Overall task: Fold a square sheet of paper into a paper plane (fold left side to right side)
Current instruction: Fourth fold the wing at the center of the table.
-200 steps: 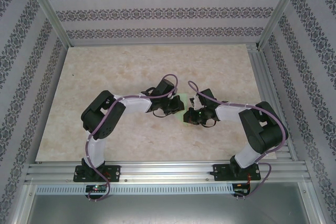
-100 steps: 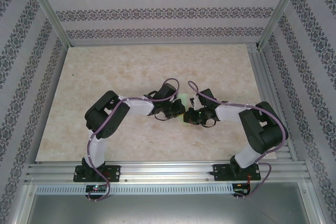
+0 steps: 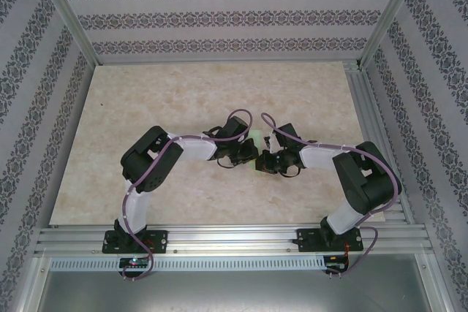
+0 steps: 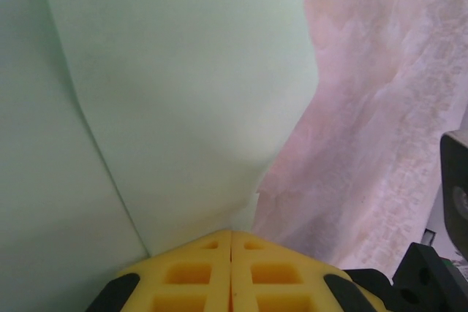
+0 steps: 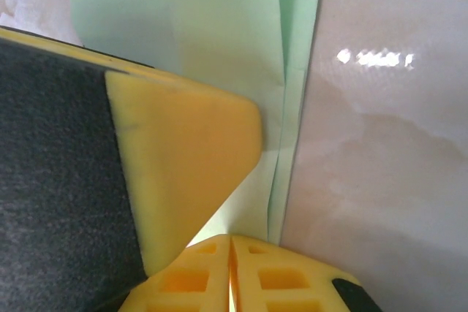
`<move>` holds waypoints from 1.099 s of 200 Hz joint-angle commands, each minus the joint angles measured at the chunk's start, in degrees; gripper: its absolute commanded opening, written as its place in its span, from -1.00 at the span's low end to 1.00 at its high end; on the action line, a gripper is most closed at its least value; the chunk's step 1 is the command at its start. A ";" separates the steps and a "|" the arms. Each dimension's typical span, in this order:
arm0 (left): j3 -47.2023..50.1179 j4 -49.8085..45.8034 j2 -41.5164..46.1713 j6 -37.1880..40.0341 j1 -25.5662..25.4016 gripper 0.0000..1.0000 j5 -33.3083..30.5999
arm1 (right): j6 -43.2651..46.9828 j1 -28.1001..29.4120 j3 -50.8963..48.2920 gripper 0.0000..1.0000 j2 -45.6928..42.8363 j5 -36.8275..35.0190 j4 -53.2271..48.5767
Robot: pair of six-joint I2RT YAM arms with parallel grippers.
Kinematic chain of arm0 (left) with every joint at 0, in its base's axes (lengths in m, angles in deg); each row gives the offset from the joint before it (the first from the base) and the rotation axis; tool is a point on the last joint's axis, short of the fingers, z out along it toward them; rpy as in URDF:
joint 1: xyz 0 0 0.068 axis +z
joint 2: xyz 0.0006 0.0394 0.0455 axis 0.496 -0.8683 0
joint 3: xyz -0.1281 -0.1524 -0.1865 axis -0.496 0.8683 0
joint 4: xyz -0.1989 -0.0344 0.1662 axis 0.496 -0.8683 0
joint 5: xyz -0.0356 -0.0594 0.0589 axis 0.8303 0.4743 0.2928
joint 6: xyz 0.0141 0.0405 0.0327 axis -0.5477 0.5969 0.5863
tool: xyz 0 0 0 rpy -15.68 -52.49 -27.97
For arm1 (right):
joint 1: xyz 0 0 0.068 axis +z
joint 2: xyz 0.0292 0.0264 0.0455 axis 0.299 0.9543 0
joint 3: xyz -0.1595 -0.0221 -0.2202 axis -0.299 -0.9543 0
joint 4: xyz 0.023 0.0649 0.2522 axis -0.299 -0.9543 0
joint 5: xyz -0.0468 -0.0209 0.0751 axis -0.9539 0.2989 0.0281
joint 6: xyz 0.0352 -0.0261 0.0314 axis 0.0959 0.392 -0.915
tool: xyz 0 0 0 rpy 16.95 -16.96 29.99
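**A:** Yellow foam pads on the left gripper [image 4: 231,237]: how do they stand?

**B:** Pressed flat together, with one seam down the middle and nothing visible between them. The tip meets the thin pale mint-green sheet of paper [image 4: 168,93] at the spot where a crease runs up and away to the left.

**A:** And the right gripper [image 5: 231,242]?

**B:** Closed the same way, pad against pad, and empty as far as its wrist view lets me judge. Its tip sits at the sheet's layered right edge, just beside the bare, glossy pink-beige marbled tabletop [image 5: 380,144]. The left gripper's yellow finger [image 5: 183,151] lies across the green surface right next to it.

**A:** Where is the paper on the table?

**B:** From above, it is near the middle, under and between the two grippers, which nearly touch. They cover most of it, and only slivers of green show beside the black fingers.

**A:** Its outline?

**B:** I cannot tell it whole. Along the right edge, folded layers overlap in narrow strips. Further out, both arms bend inward from their bases on the silver aluminium rail [image 3: 234,239] at the near edge.
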 commanded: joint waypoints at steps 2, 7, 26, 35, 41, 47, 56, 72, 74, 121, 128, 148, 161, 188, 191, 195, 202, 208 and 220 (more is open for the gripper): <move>-1.51 -5.92 -2.24 5.06 -0.49 -0.81 -6.75 | 0.70 0.94 -3.08 -0.80 3.19 -8.63 -10.39; -1.55 -6.06 -2.35 5.16 -0.25 -0.81 -6.93 | 0.69 0.94 -3.12 -0.80 3.23 -8.66 -10.39; -1.00 -5.32 -2.48 5.25 0.79 -0.81 -7.17 | 0.64 1.02 -3.17 -0.80 3.25 -8.67 -10.37; -0.78 -4.79 -2.41 5.29 1.41 -0.80 -7.31 | 0.71 1.02 -3.19 -0.80 3.31 -8.67 -10.40; -0.77 -4.48 -2.56 5.53 1.81 -0.80 -7.38 | 0.69 1.13 -3.19 -0.80 3.32 -8.67 -10.48; -0.84 -4.42 -2.69 5.69 2.18 -0.80 -7.42 | 0.69 1.11 -3.19 -0.80 3.32 -8.71 -10.48; -0.93 -4.02 -2.90 5.97 2.78 -0.79 -7.43 | 0.69 1.11 -3.19 -0.80 3.36 -8.75 -10.55; -1.50 -3.78 -3.47 6.46 3.93 -0.79 -7.32 | 0.74 1.19 -3.28 -0.80 3.40 -8.90 -10.56; -1.59 -3.71 -3.56 6.46 4.02 -0.79 -7.33 | 0.70 1.20 -3.28 -0.80 3.40 -8.86 -10.50; -3.59 -4.27 -4.41 7.31 6.67 -0.77 -7.38 | 0.86 1.20 -3.37 -0.81 3.58 -8.94 -10.81; -4.02 -4.55 -4.41 7.61 7.01 -0.76 -7.51 | 0.86 1.19 -3.37 -0.80 3.60 -9.02 -10.83; -6.02 -6.17 -4.75 8.53 7.71 -0.75 -7.67 | 0.95 1.25 -3.20 -0.80 3.75 -9.02 -11.00; -7.34 -7.04 -5.04 9.01 8.24 -0.75 -7.73 | 1.03 1.28 -3.20 -0.81 3.90 -8.94 -11.10; -11.20 -10.22 -6.30 10.86 9.30 -0.74 -9.12 | 1.13 1.29 -3.11 -0.81 3.85 -9.10 -11.29; -11.63 -10.57 -6.55 11.02 9.43 -0.74 -9.32 | 1.15 1.29 -3.11 -0.80 3.84 -9.11 -11.31; -12.02 -10.79 -6.79 11.11 9.69 -0.74 -9.38 | 1.13 1.29 -3.11 -0.80 3.84 -9.08 -11.30; -12.44 -10.77 -7.22 11.17 10.09 -0.74 -9.16 | 1.13 1.34 -3.02 -0.80 3.85 -9.11 -11.43; -12.58 -10.65 -7.45 11.25 10.46 -0.74 -9.07 | 1.14 1.29 -3.10 -0.80 3.76 -9.08 -11.40; -12.93 -10.41 -7.95 11.42 11.25 -0.74 -9.18 | 1.12 1.29 -3.02 -0.80 3.75 -9.02 -11.44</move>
